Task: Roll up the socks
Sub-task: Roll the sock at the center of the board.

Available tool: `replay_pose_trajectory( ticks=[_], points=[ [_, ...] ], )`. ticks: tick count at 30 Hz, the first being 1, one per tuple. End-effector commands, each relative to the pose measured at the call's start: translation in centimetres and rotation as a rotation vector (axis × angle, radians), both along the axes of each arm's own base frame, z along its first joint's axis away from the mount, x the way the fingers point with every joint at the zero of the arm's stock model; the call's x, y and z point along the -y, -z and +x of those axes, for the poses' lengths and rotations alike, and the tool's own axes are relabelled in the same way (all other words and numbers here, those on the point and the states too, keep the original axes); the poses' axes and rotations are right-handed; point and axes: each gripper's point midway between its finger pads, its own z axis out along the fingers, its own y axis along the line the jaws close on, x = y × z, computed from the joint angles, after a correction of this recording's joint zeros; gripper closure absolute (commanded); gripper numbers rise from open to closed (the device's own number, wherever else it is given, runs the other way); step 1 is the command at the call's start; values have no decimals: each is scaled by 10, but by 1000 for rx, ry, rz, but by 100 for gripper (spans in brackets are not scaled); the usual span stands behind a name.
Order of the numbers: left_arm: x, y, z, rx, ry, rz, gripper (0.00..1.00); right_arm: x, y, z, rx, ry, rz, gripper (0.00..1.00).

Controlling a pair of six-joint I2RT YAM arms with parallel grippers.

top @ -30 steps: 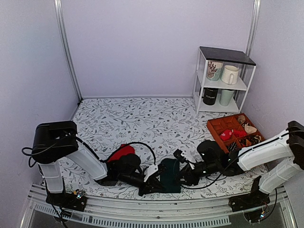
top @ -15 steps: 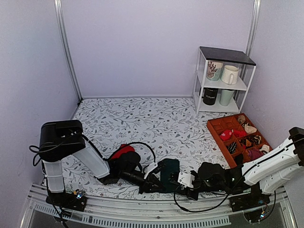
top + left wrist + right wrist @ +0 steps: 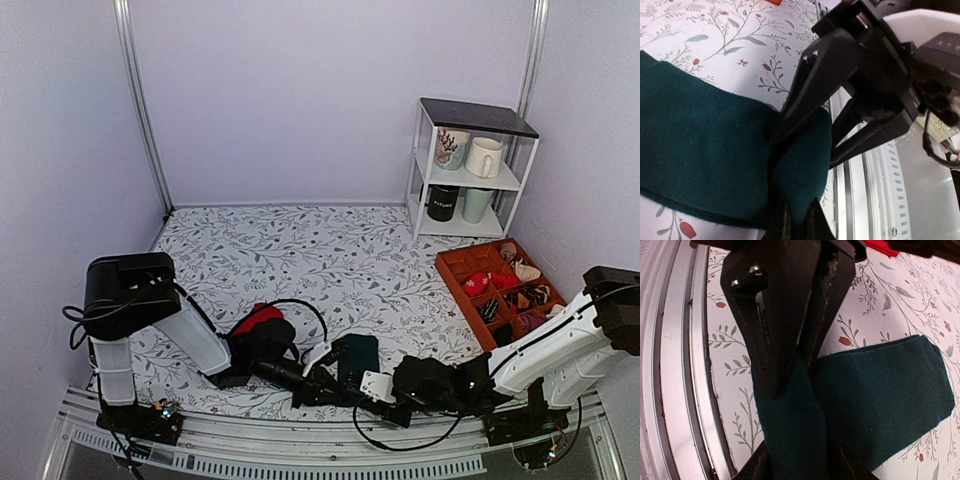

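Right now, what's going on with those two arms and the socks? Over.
Left fingers pinch and right fingers are closing on the near end of the dark teal-green fabric sock. Bright red sock lies untouched behind the left arm. Nothing in the way.

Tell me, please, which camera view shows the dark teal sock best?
The right wrist view: the teal sock lies flat, its rounded far end showing, and the left gripper pinches its near end while the right closes on it. The left wrist view shows only the gripped end up close. The top view shows a small dark patch partly hidden by the arms.

Your left gripper (image 3: 322, 385) and right gripper (image 3: 368, 387) lie low, tips nearly meeting, the left pinched closed on fabric, the right still closing on it.
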Motion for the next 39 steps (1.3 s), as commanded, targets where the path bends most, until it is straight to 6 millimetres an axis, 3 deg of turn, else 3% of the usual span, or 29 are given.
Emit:
replay_pose_trajectory(
  ticks=[1, 5, 6, 12, 16, 19, 22, 28, 35, 39],
  points=[
    [-79, 102, -31, -188, -22, 433, 100, 0, 10, 0, -15, 51, -41, 67],
    [-75, 99, -28, -166, -28, 409, 100, -5, 13, -6, -73, 56, -35, 76],
    [-72, 93, -25, -147, -33, 381, 94, -4, 13, -8, -95, 58, -33, 76],
    [-53, 9, -1, 143, -64, 100, 59, 7, 20, -26, -323, 97, 12, 76],
    [-41, -49, 4, 429, -45, -68, 50, 19, 34, -28, -529, 165, 20, 77],
    [-30, -74, 4, 572, -17, -144, 47, 25, 48, -30, -668, 206, -4, 77],
    [-19, -77, 4, 632, 30, -175, 46, 25, 60, -34, -785, 232, -35, 77],
    [-8, -37, 0, 606, 99, -132, 46, 27, 65, -38, -851, 246, -54, 78],
    [-8, -21, 0, 585, 96, -116, 46, 30, 67, -39, -878, 246, -69, 78],
    [-11, -15, -2, 567, 102, -96, 56, 30, 69, -39, -890, 250, -72, 77]
  ],
)
